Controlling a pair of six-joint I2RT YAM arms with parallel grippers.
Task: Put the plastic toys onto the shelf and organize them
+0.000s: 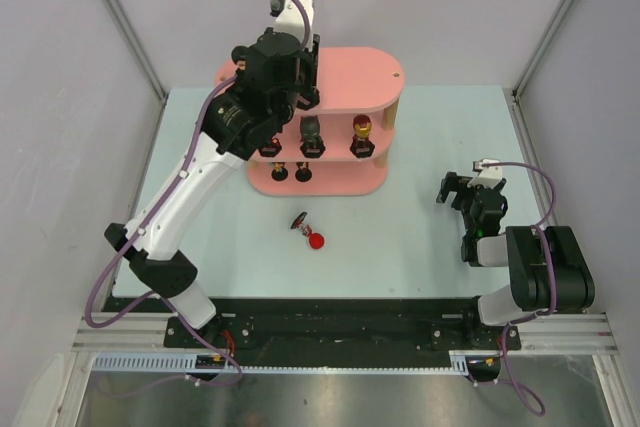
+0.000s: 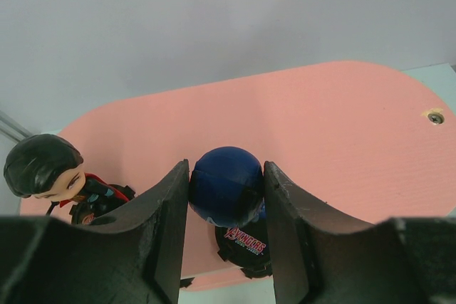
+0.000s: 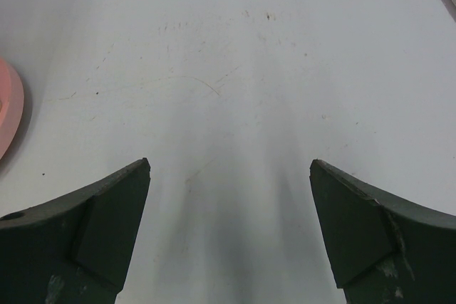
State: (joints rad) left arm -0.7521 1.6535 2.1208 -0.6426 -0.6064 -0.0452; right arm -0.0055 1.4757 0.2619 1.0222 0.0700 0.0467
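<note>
My left gripper (image 2: 226, 176) is pinching the blue-headed figurine (image 2: 228, 191) by its head, fingers pressed on either side, its base down at the near rim of the shelf (image 2: 335, 126). Whether it rests on the board yet I cannot tell. Just left of the fingers stands a dark-haired figurine (image 2: 41, 167). Below it, the black figurine (image 1: 311, 132) and red-gold figurine (image 1: 362, 130) stand shelved on the middle tier. Left to do, I judge: release this one, then fetch the red-headed toy (image 1: 312, 237) lying on the table (image 1: 420, 247) between both grippers. My right gripper (image 3: 228, 176) is spread wide, holding nothing
</note>
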